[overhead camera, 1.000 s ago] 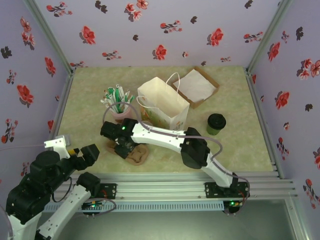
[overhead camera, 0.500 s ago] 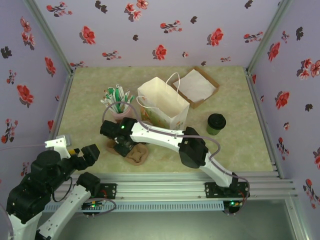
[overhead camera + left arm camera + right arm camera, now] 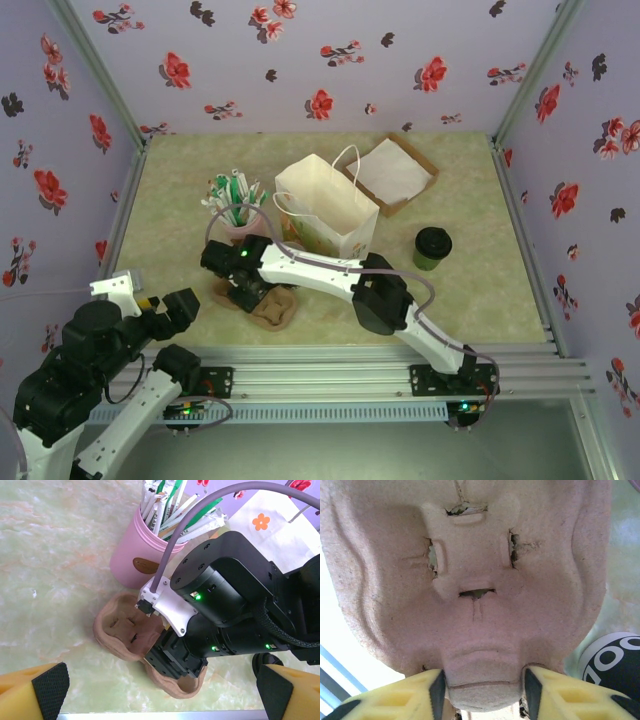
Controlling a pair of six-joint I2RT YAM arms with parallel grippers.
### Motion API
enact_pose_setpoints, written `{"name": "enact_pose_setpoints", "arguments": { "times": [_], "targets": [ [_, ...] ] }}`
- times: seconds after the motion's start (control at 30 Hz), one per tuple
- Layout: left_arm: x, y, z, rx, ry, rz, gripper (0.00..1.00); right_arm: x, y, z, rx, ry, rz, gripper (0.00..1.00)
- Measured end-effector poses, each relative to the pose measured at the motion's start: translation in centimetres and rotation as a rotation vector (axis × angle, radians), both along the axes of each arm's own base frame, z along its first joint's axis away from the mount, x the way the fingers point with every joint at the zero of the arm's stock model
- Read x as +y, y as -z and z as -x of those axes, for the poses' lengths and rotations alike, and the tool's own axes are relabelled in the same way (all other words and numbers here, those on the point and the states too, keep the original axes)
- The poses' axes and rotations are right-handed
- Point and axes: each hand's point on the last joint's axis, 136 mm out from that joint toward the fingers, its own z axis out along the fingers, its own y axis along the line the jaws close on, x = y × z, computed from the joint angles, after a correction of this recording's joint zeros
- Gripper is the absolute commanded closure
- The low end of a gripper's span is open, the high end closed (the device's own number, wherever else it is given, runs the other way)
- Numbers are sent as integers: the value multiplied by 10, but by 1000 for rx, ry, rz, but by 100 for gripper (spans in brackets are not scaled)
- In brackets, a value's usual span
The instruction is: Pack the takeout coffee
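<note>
The right claw (image 3: 482, 690) has its two yellow fingers (image 3: 405, 695) pushed against both sides of the raised middle of the brown bumpy cardboard cup carrier (image 3: 470, 580). It looks like the claw is pinching the carrier. The carrier lies low over the table. Just beside it stands the pink cup full of green and white stirrers (image 3: 240, 225). To the right of that is the white paper bag with string handles (image 3: 325, 210), and then a flat brown box with white paper in it (image 3: 392, 172). The small takeout coffee with the round black lid (image 3: 432, 247) stands on the table to the right of the bag, far from both claws. The left claw (image 3: 161, 690) is wide open, holds nothing and hangs back near the front edge.

The pinch is on the carrier's middle. I think the soft cardboard could bend or slip out. The pink cup is so close that the arm could bump it and spill the stirrers.

The table (image 3: 470, 290) is smooth and pale green, like stone. The walls (image 3: 330, 60) are light purple with red and dark flowers.
</note>
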Motion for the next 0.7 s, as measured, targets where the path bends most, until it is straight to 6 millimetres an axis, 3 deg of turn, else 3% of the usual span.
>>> {"name": "enact_pose_setpoints", "arguments": {
  "times": [0.7],
  "targets": [
    [0,1,0,1,0,-1,1,3,-2,1,5,-2,-11,64]
  ]
}}
